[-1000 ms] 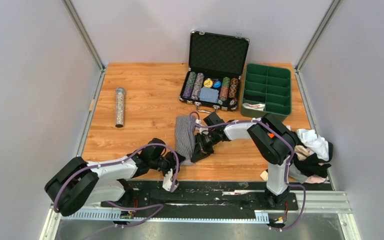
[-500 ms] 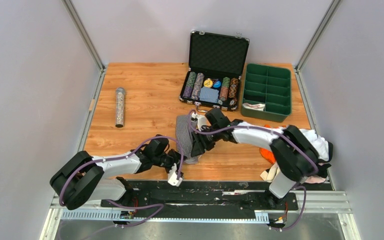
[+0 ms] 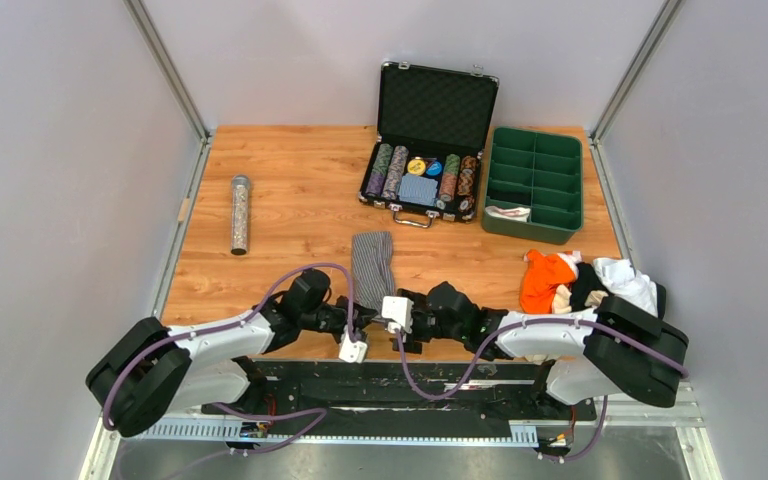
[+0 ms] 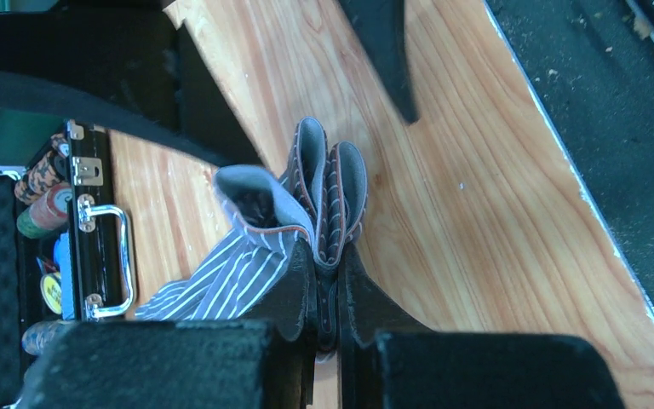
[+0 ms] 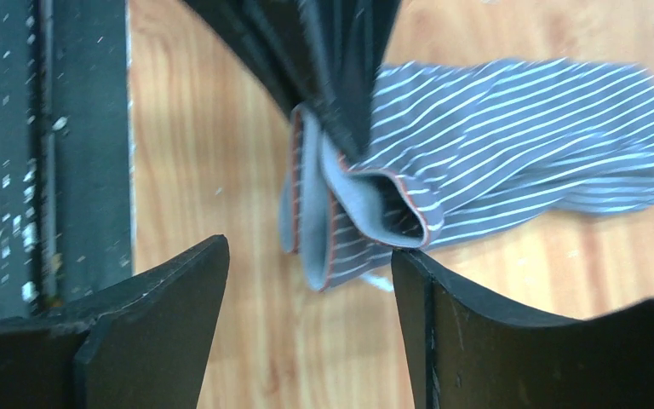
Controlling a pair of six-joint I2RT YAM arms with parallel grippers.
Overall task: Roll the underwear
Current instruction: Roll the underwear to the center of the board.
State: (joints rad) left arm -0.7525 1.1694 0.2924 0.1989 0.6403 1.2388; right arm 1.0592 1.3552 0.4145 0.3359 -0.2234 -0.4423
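Left hand: closed on the folded near end of the pinstriped underwear, at the bench front edge.
Right hand: spread, empty; had swung down from over the cloth to face that fold.
Implication: rolling judged imminent, none formed.

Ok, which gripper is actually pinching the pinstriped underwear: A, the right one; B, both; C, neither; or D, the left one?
D: in the left wrist view the left gripper is clamped on the folded edge of the pinstriped underwear, while the right gripper stands open with its fingers wide apart.
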